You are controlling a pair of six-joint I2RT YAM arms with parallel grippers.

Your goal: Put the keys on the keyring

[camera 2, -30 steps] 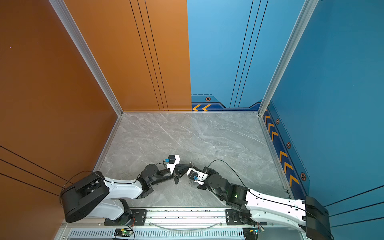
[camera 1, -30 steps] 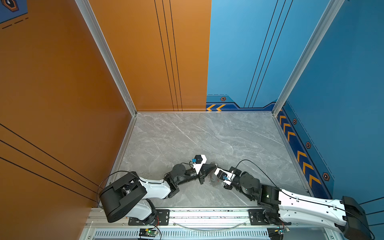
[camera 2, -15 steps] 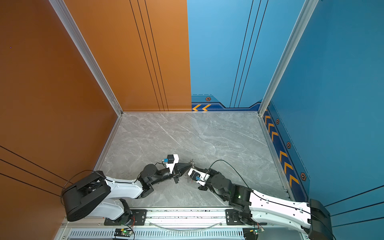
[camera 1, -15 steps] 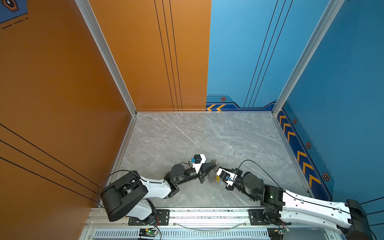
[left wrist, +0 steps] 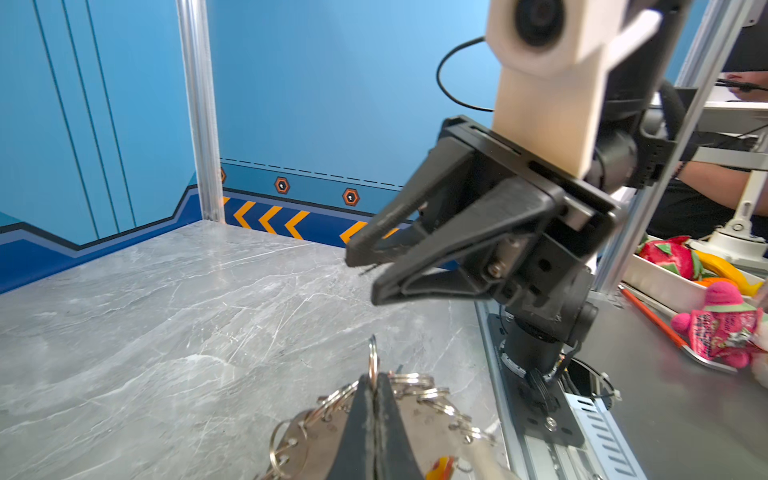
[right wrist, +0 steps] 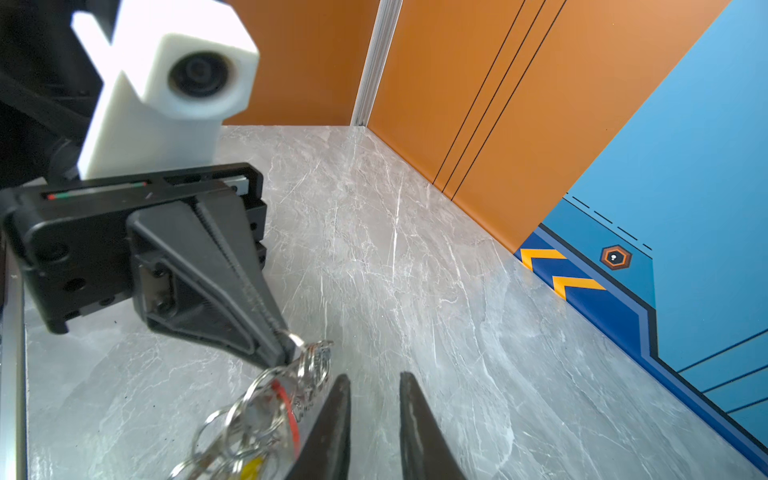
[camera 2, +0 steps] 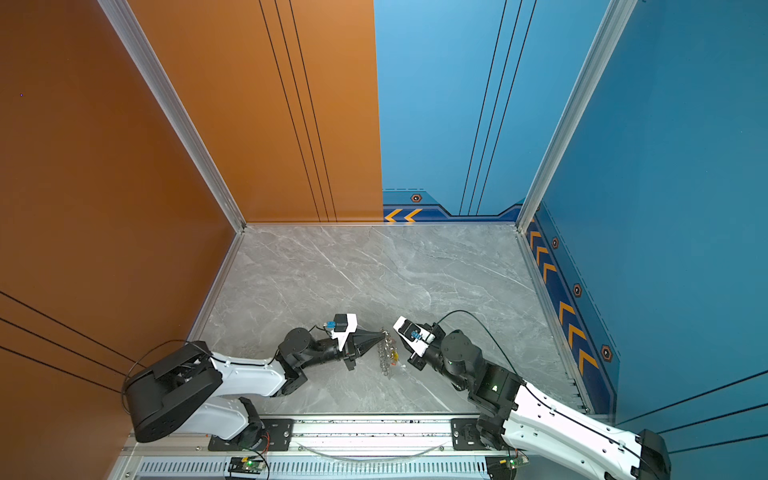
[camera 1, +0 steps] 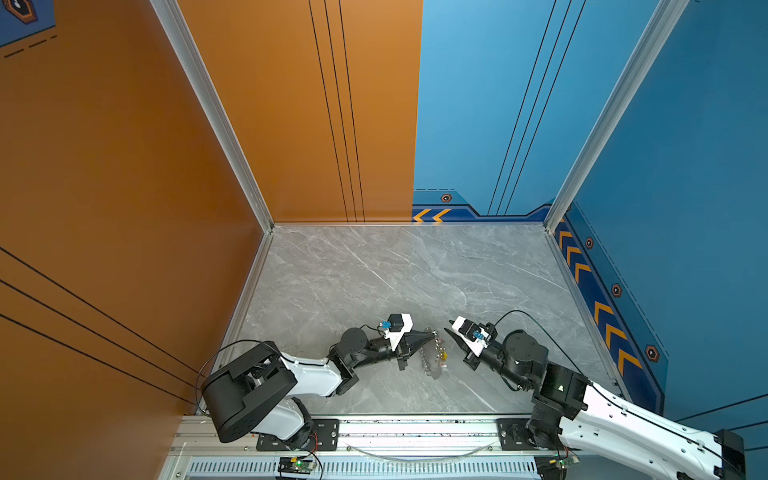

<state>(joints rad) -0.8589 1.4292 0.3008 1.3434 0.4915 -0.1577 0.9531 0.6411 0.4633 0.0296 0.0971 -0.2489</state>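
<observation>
The orange wall [camera 1: 291, 104] and the blue wall [camera 1: 478, 104] fill the upper part of both top views and close the table [camera 1: 374, 270] on three edges. The table is grey marble. Its bare surface runs from the middle of the frame up to the back edge and out to both side edges, so the widest room lies behind the grippers. Along the front edge, at the bottom of the frame, runs the metal rail [camera 1: 415, 428], where both arms stand.

The left arm [camera 1: 307, 374] reaches from lower left toward the centre, and the right arm [camera 1: 623, 419] from lower right. They meet near the front edge, in the lower centre.

The left gripper [camera 1: 431, 333] [left wrist: 374, 380] [right wrist: 286, 351] is pressed fully together and pinches the top ring of the rings [camera 1: 428, 357] [left wrist: 415, 388] [right wrist: 249, 411], a chain of silver loops which goes down from its tip toward the front edge. I cannot tell if the chain touches the table.

The right gripper [camera 1: 449, 332] [left wrist: 361, 272] [right wrist: 372, 376] is just beside the chain, not touching it. Its jaws stand a little apart, with only table visible in the narrow gap.

The keys [camera 1: 444, 355] [right wrist: 251, 467] sit low in the chain, between the two grippers, seen as small yellow and red pieces. I cannot tell if they are threaded on a ring.
</observation>
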